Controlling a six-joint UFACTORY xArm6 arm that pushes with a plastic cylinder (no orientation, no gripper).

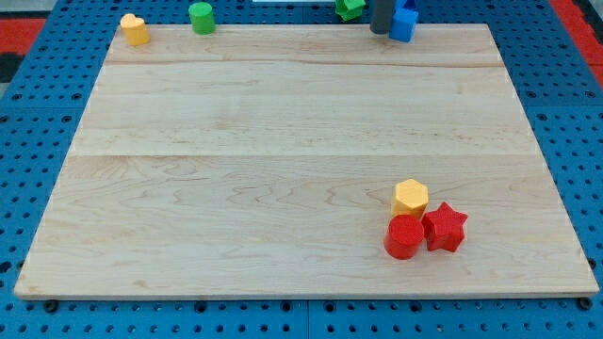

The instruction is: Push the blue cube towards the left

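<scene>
The blue cube (pixel 405 23) sits at the view's top edge of the wooden board (pixel 283 141), right of centre. My rod comes down from the top of the view, and my tip (pixel 380 31) stands right against the cube's left side. A green block (pixel 350 8) lies just left of the rod at the very top, partly cut off by the frame.
A yellow heart-shaped block (pixel 135 29) and a green cylinder (pixel 201 17) sit at the top left. At the bottom right a yellow hexagon (pixel 410 198), a red cylinder (pixel 405 236) and a red star (pixel 445 227) cluster together, touching. Blue pegboard surrounds the board.
</scene>
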